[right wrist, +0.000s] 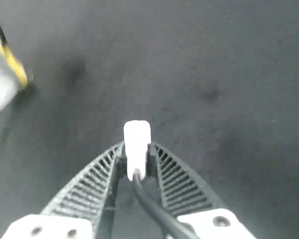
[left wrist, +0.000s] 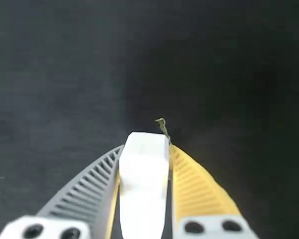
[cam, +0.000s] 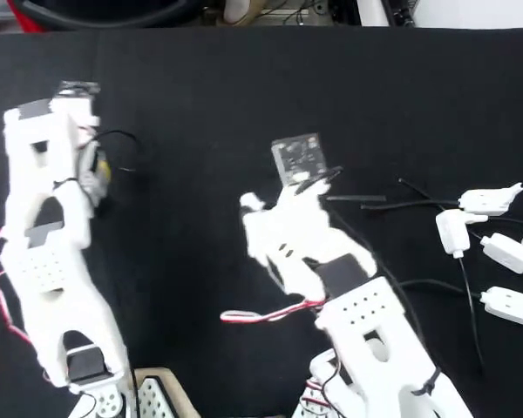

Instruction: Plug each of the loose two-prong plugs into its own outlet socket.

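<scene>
left gripper [left wrist: 145, 149] clamped on white block [left wrist: 143, 191]; right gripper [right wrist: 137, 147] pinching corded plug [right wrist: 137, 133]

I count six white plug pieces [cam: 488, 200] [cam: 453, 231] [cam: 508, 251] [cam: 512, 305] [left wrist: 142, 189] [right wrist: 137, 132]: one in the left gripper [left wrist: 145, 148], one in the right gripper [right wrist: 137, 145], four loose.

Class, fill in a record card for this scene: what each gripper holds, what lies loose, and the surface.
Left gripper: shut on a white plastic piece
Right gripper: shut on a white plug trailing a black cable
Loose: four white corded pieces grouped at the right edge of the high view
Surface: black table
</scene>
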Tool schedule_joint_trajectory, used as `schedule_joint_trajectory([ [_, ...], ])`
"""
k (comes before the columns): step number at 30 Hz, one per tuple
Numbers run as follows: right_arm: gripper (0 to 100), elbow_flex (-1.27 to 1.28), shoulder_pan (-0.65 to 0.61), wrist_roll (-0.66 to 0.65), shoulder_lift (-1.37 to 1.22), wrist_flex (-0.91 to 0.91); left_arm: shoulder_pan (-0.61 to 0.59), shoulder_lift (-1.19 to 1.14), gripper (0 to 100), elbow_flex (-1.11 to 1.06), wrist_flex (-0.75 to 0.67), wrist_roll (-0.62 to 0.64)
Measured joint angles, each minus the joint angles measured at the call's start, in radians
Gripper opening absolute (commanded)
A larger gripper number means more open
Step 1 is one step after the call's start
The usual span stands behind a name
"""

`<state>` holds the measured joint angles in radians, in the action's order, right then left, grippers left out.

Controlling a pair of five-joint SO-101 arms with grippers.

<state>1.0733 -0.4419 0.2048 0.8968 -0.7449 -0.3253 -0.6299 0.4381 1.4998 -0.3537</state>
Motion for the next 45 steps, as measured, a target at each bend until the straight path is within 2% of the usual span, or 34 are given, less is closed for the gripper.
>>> schedule_joint_trajectory([
  [4,1.1,-0.038,0.081,0.018,0.0,-0.021,0.153,0.026,3,-0.011,0.078,0.0],
  [9,1.1,-0.117,0.161,0.025,0.0,-0.123,0.379,0.092,3,-0.169,0.066,0.0],
  [13,1.1,-0.178,0.232,-0.011,0.0,-0.199,0.54,0.186,3,-0.37,-0.061,0.029],
  [17,1.1,-0.201,0.247,-0.048,0.0,-0.252,0.686,0.325,3,-0.624,-0.276,0.08],
  [20,1.1,-0.201,0.247,-0.052,0.0,-0.258,0.697,0.44,3,-0.783,-0.405,0.091],
  [26,1.1,-0.204,0.259,-0.052,0.0,-0.258,0.647,0.609,4,-0.925,-0.494,0.092],
  [28,1.1,-0.209,0.285,-0.052,0.0,-0.258,0.652,0.634,9,-0.959,-0.516,0.11],
  [31,1.1,-0.209,0.295,-0.052,0.0,-0.258,0.652,0.655,16,-0.971,-0.531,0.176],
  [34,1.1,-0.209,0.296,-0.052,0.0,-0.258,0.649,0.66,16,-0.977,-0.532,0.229],
  [45,1.1,-0.209,0.296,-0.052,0.0,-0.258,0.608,0.704,16,-0.993,-0.532,0.285],
])
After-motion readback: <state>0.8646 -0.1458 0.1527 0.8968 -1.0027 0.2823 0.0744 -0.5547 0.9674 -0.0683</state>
